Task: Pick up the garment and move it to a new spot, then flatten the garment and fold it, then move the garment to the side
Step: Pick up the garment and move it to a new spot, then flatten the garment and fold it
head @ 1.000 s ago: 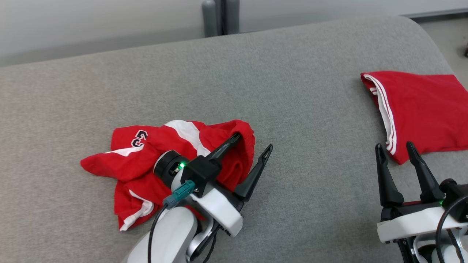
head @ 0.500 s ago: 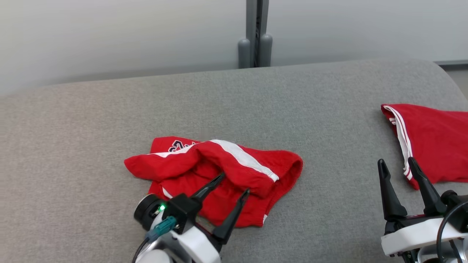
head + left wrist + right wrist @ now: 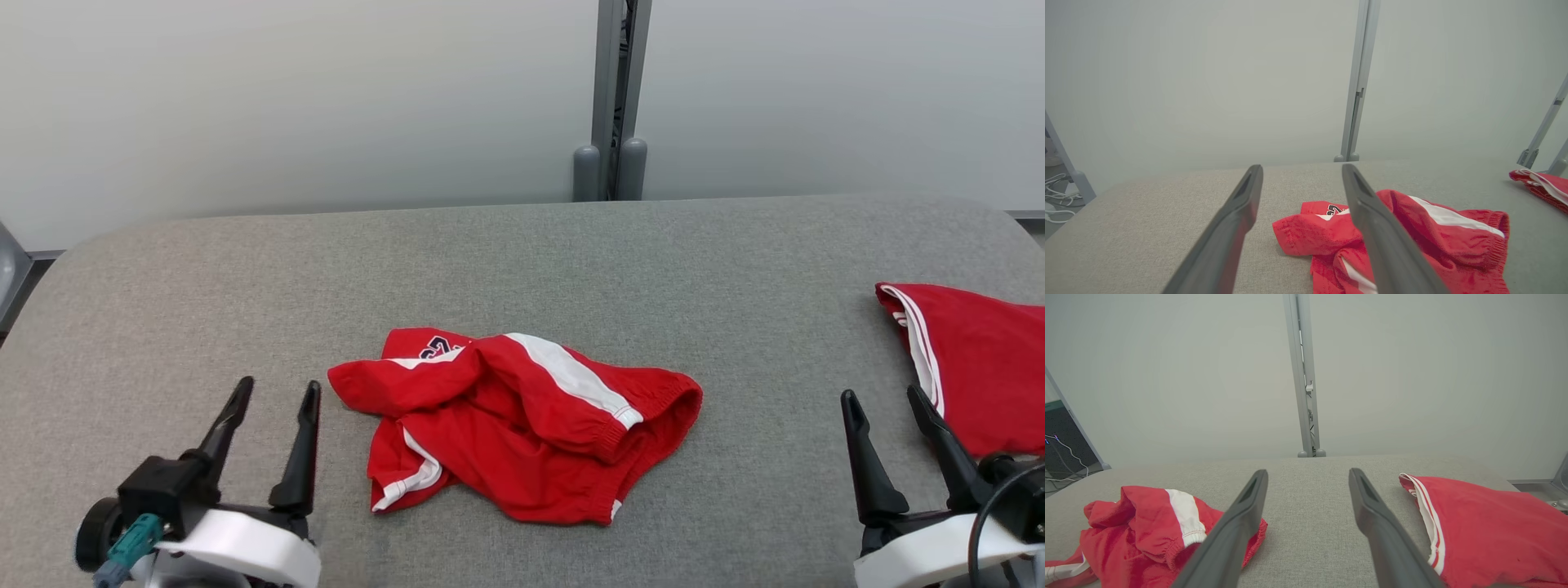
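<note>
1. Centrally, on a grey fabric-covered counter (image 3: 522, 261), lies the garment (image 3: 522, 433): red and crumpled in a heap, with white stripes and a bit of dark lettering at its far left.
2. Left jaws, at the lower left of the head view, stand wide apart and empty, near the garment but clear of it.
3. Right jaws, at the lower right, stand wide apart, holding nothing.
4. A second red cloth (image 3: 988, 367) with white striped trim lies flat at the counter's right edge, well apart from the garment.
5. A grey post (image 3: 612, 98) rises behind the counter.
</note>
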Available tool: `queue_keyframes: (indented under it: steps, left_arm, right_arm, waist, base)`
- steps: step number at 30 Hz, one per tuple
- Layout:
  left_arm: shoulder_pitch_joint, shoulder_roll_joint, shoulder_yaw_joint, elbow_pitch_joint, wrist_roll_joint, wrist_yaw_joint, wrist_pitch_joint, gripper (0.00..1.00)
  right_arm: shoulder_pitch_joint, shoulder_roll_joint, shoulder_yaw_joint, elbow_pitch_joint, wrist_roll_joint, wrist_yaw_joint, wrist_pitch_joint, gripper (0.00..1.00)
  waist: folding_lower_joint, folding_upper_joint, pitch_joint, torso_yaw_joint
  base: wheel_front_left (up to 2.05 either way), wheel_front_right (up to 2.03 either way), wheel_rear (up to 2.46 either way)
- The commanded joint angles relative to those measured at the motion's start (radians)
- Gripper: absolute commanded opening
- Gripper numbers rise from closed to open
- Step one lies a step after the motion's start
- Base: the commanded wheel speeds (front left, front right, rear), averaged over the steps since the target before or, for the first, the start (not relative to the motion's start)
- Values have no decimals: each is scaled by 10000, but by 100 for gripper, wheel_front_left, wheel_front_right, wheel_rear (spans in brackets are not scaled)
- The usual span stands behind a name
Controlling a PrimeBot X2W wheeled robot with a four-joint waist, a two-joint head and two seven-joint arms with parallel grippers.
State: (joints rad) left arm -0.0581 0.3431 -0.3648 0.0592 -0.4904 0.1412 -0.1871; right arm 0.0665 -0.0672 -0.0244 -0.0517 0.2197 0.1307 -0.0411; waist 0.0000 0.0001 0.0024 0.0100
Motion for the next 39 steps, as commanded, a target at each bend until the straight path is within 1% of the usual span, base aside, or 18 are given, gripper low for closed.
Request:
queue_keyframes:
  steps: [1, 5, 10, 17, 25, 39]
  left_arm:
    - [246, 147, 276, -139, -139, 164, -92, 100]
    - [717, 480, 786, -515, -292, 453, -189, 100]
    - [1096, 680, 858, -863, -357, 498, -104, 100]
    - [1444, 735, 689, -1048, -432, 542, 173, 100]
    - [1728, 759, 746, -1177, -589, 641, 284, 100]
    - [1670, 837, 631, -1353, -515, 825, 481, 100]
  right_arm:
    - [98, -84, -24, -57, 22, 3, 50, 100]
    - [239, -143, 5, -105, 81, 3, 119, 100]
    - [365, -194, 34, -134, 85, 3, 206, 100]
    - [683, -217, 63, -137, 72, 3, 334, 100]
    - [871, -262, -10, -232, 97, 3, 391, 100]
    - [788, -209, -21, -240, 120, 3, 431, 100]
  waist:
    - [0, -1, -115, 117]
    - [0, -1, -188, 208]
    - [0, -1, -250, 245]
    - [0, -1, -355, 123]
    - [0, -1, -421, 71]
    - [0, -1, -397, 131]
  base:
    - [0, 0, 0]
    - [0, 0, 0]
    - [0, 0, 0]
    - [0, 0, 0]
    - [0, 0, 0]
    - [0, 0, 0]
